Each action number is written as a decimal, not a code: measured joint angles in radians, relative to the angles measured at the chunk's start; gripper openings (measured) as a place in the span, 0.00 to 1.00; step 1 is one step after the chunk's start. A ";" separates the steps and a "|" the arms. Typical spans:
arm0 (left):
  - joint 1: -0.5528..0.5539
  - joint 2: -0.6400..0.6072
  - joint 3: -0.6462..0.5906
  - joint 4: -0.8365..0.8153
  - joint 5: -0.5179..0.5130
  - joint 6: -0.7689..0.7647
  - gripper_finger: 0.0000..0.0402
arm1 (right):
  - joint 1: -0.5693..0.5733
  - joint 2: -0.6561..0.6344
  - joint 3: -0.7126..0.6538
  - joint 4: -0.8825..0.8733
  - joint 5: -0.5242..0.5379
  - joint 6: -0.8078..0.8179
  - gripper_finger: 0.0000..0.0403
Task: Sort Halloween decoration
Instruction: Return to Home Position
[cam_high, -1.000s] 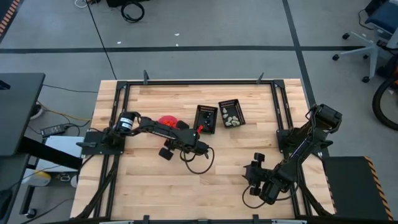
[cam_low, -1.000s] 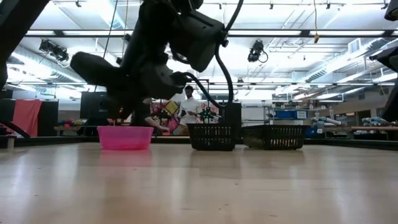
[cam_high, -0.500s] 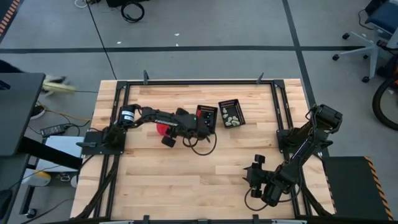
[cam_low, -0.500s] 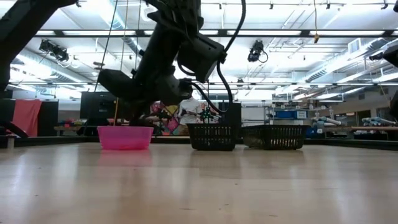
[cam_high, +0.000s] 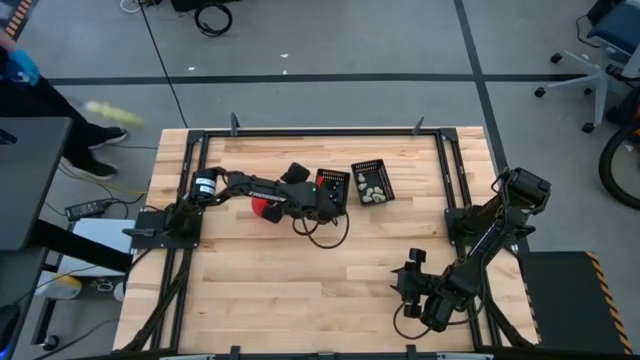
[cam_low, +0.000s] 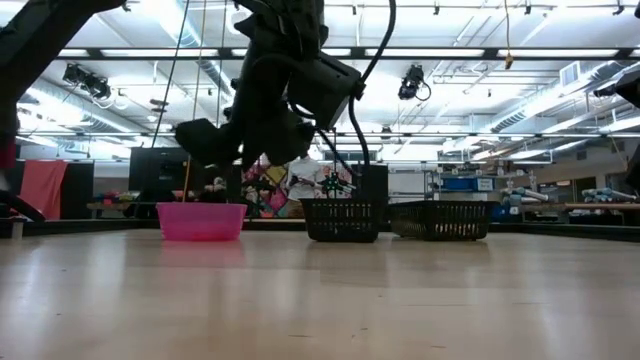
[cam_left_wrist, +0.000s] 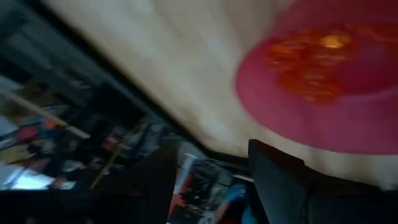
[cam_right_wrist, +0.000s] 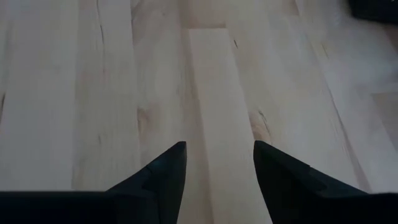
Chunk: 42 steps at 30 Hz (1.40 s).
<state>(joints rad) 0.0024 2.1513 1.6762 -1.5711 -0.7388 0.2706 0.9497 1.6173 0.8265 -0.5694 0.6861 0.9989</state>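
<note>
Checking containers first: one pink bowl (cam_low: 200, 222), two black slotted baskets. The bowl holds orange trinkets (cam_left_wrist: 308, 62), clumped near its middle and too blurred to count. The right basket (cam_high: 366, 165) holds pale trinkets (cam_high: 372, 192): several, too small for an exact count. The left basket (cam_high: 348, 190) sits just beside it, on the bowl's side. Its contents are dark on dark, so I cannot tell what or how many. Low view shows all three in a row across the far part of the worktop (cam_high: 300, 290): bowl, left basket, right basket.

Left gripper (cam_left_wrist: 210, 149): fingers spread, nothing between them, raised off the worktop close to the bowl. The left arm reaches across from its base and hides part of the bowl from above.

Right gripper (cam_right_wrist: 219, 146): fingers spread too, empty, over bare wood in the near right part of the worktop. The right arm is folded by its base, well apart from the containers.

The worktop is light wood planks with a black frame (cam_high: 320, 130) round it. Around it is grey floor with dark tape lines. One wheeled chair (cam_high: 585, 60) stands beyond the far right corner, and a person's shoe (cam_high: 92, 163) shows off the far left. Low view: strip lights overhead, shelving, and one person in a white top (cam_low: 303, 178) behind the left basket.
</note>
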 joint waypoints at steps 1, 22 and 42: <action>-0.004 0.000 0.007 0.000 -0.021 0.000 0.50 | 0.000 0.000 0.000 0.000 -0.003 0.000 0.47; -0.125 -0.591 -0.416 0.744 0.340 -0.002 0.35 | -0.101 -0.357 -0.132 -0.103 -0.018 -0.066 0.43; 0.037 -1.112 -1.267 2.074 0.698 0.053 0.35 | -0.698 -0.963 -0.414 0.428 -0.311 -0.773 0.41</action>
<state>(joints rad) 0.0396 1.0395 0.4092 0.5034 -0.0410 0.3238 0.2515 0.6547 0.4125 -0.1410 0.3750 0.2255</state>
